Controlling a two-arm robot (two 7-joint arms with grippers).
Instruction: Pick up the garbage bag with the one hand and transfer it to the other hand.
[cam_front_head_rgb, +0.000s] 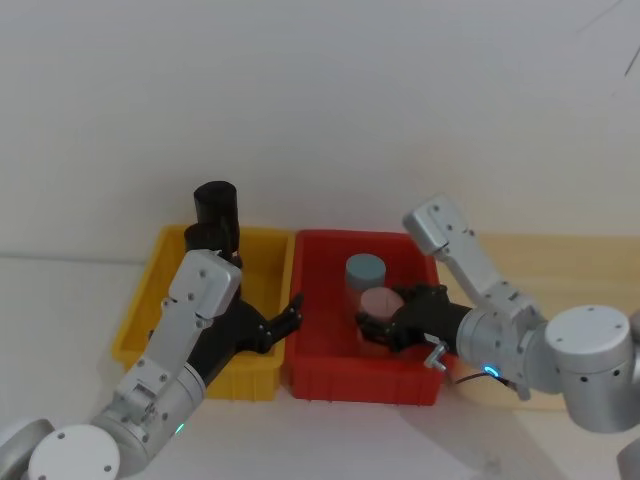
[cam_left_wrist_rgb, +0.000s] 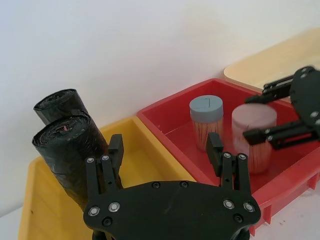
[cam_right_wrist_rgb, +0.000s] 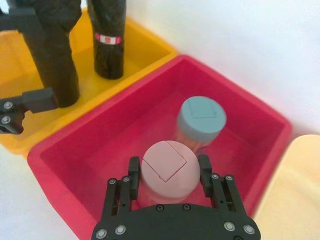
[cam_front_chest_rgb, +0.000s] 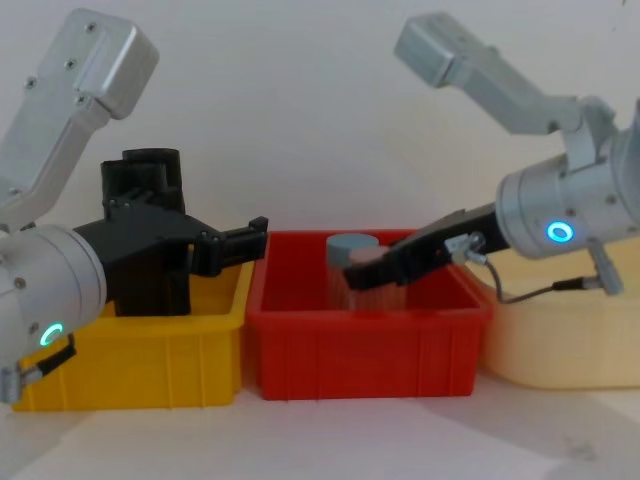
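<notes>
The garbage bag (cam_left_wrist_rgb: 67, 155), a plain black roll, stands upright in the yellow bin (cam_front_head_rgb: 150, 300) and also shows in the right wrist view (cam_right_wrist_rgb: 57, 60). My left gripper (cam_front_head_rgb: 288, 315), on the green-lit arm, hangs open over the bin's right side. The bag sits just outside one of its fingers (cam_left_wrist_rgb: 115, 150), and nothing lies between them. My right gripper (cam_front_head_rgb: 385, 320), on the blue-lit arm, is closed inside the red bin (cam_front_head_rgb: 330, 380). Its fingers (cam_right_wrist_rgb: 134, 172) grip a pink-lidded jar (cam_right_wrist_rgb: 167, 170).
A second black roll with a red-and-white sticker (cam_right_wrist_rgb: 107, 40) stands behind the bag near the wall. A blue-lidded jar (cam_front_head_rgb: 365, 272) stands in the red bin behind the pink one. A cream tray (cam_front_chest_rgb: 560, 340) lies to the right.
</notes>
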